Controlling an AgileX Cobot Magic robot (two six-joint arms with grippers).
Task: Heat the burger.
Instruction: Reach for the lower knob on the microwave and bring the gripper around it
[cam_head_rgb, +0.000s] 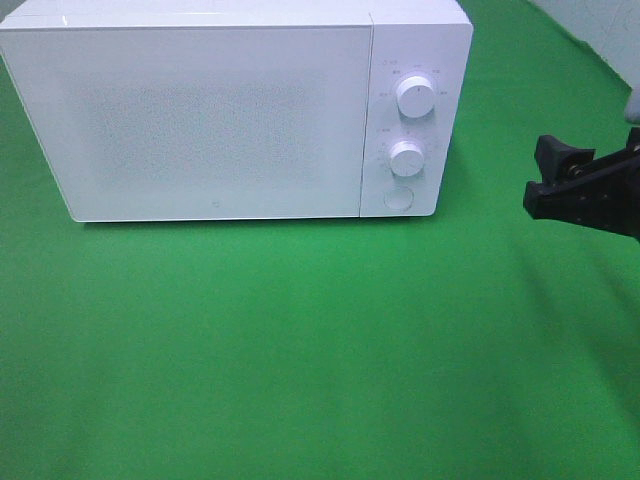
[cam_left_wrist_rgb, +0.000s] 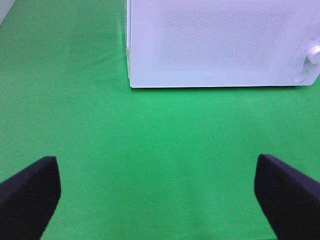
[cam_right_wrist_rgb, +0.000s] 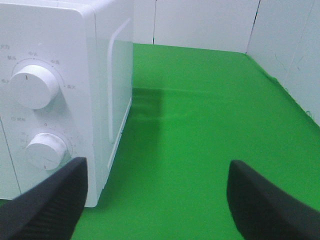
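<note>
Hovering above the green cloth (cam_head_rgb: 300, 350), our left gripper (cam_left_wrist_rgb: 156, 172) stands spread wide and empty, the shut microwave (cam_left_wrist_rgb: 220, 40) ahead of it. Our right gripper (cam_right_wrist_rgb: 156, 180) (likewise spread, holding nothing) faces the microwave's knobs (cam_right_wrist_rgb: 31, 86), apart from them. Where the burger is, we cannot tell.

The microwave (cam_head_rgb: 215, 110) in front of both grippers is white all over, and its door carries a rectangular field of fine grey dots. The upper knob (cam_head_rgb: 415, 97), lower knob (cam_head_rgb: 406, 158) and round button (cam_head_rgb: 398, 198) are white, and small grey markings ring the knobs. The cloth (cam_head_rgb: 300, 340) under both grippers is a plain bright green. The right gripper (cam_head_rgb: 540, 175) is black with a fine woven texture. The left gripper (cam_left_wrist_rgb: 157, 172) is plain and near black. The wall panels (cam_right_wrist_rgb: 205, 22) beyond the right gripper are white.
</note>
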